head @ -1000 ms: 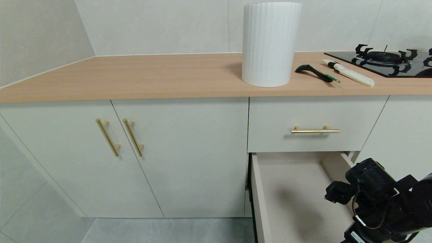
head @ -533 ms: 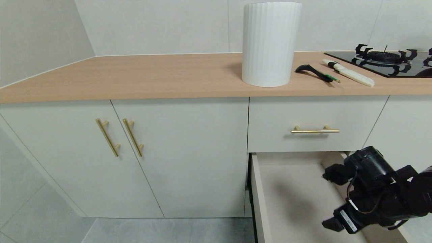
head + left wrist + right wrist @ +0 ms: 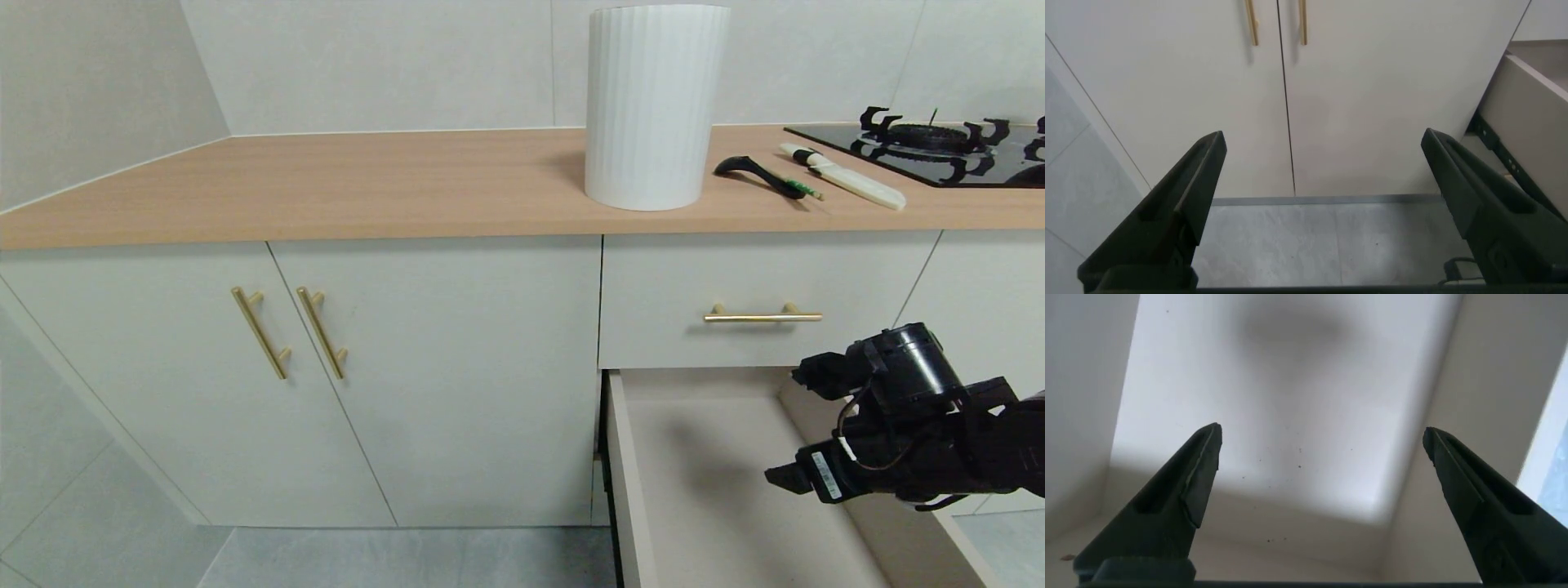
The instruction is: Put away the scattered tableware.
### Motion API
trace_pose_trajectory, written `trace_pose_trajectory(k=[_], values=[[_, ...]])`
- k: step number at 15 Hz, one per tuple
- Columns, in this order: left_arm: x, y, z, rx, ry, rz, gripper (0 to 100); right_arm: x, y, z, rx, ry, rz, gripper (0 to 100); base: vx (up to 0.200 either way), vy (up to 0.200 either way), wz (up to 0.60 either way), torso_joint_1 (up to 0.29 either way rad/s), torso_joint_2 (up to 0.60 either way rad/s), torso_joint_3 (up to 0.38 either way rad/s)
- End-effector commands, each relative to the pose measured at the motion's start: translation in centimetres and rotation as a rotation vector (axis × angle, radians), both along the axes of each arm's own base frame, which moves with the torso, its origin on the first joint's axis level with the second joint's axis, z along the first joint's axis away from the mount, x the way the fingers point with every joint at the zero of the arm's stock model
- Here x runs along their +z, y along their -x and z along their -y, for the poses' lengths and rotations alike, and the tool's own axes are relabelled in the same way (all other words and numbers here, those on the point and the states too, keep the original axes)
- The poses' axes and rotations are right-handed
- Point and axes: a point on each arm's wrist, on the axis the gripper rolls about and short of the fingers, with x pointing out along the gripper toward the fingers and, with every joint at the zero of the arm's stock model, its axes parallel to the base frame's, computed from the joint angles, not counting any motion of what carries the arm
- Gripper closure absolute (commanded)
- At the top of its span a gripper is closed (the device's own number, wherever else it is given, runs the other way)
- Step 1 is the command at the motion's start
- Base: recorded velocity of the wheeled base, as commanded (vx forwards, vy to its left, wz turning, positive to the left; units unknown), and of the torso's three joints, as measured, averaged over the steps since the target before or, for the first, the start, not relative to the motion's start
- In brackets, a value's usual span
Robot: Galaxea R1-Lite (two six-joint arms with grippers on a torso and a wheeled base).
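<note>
Wood-tone counter (image 3: 367, 184): carries all the scattered tableware toward its right end, just short of the black hob (image 3: 931, 147).
Black spoon (image 3: 755, 173): lies flat just right of the tall white ribbed canister (image 3: 655, 106), bowl end nearest the canister. A thin green-tipped stick (image 3: 806, 191) lies at its handle end.
White knife (image 3: 845, 186): flat on the counter between the spoon and the hob, close to the spoon's handle; whether they touch I cannot tell.
Lower drawer (image 3: 629, 490) (image 3: 1290, 416): pulled out beneath the closed drawer (image 3: 735, 278) with the brass handle (image 3: 763, 316).
Right claw (image 3: 784, 426) (image 3: 1320, 441): hangs over the right side of the pulled-out drawer, well below the counter, with its fingers spread wide and holding nothing.
Left claw (image 3: 1323, 143): fingers spread wide, nothing held. It points at the pair of cabinet doors (image 3: 1372, 98) and the grey floor (image 3: 1315, 237) at their foot.
</note>
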Motion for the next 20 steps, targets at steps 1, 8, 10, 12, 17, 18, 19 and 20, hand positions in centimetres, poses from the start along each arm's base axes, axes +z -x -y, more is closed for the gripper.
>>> trace_pose_trajectory(k=[1, 8, 10, 12, 17, 18, 19, 20], values=[[0.00, -0.01, 0.00, 0.000, 0.000, -0.002, 0, 0.18, 0.03, 0.04, -0.001, -0.001, 0.008, 0, 0.000, 0.000, 0.00, 0.000, 0.00, 0.000], [0.00, -0.01, 0.00, 0.000, 0.000, -0.002, 0, 0.48, 0.05, 0.07, -0.008, 0.004, 0.031, 0, 0.000, 0.000, 0.00, 0.004, -0.02, -0.020], [0.00, -0.01, 0.00, 0.000, 0.000, -0.002, 0, 0.49, 0.04, 0.07, -0.008, 0.003, 0.033, 0, 0.000, 0.000, 0.00, 0.073, -0.27, -0.244], [0.00, -0.01, 0.00, 0.000, 0.000, -0.002, 0, 0.41, 0.00, 0.10, -0.019, 0.016, 0.034, 0, 0.000, 0.000, 0.00, 0.117, -0.27, -0.305], [0.00, -0.01, 0.00, 0.000, 0.002, -0.002, 0, 0.41, 0.00, 0.10, -0.022, 0.018, 0.034, 0, 0.000, 0.000, 0.00, 0.144, -0.50, -0.305], [0.00, -0.01, 0.00, 0.000, 0.000, -0.002, 0, 0.38, 0.03, 0.07, -0.021, 0.018, 0.033, 0, 0.000, 0.000, 0.00, 0.168, -0.45, -0.295], [0.00, -0.01, 0.00, 0.000, 0.002, -0.002, 0, 0.38, 0.03, 0.07, -0.021, 0.018, 0.033, 0, 0.000, 0.000, 0.00, 0.183, -0.45, -0.295], [0.00, -0.01, 0.00, 0.000, 0.000, -0.002, 0, 0.38, 0.03, 0.07, -0.021, 0.018, 0.033, 0, 0.000, 0.000, 0.00, 0.183, -0.47, -0.286]])
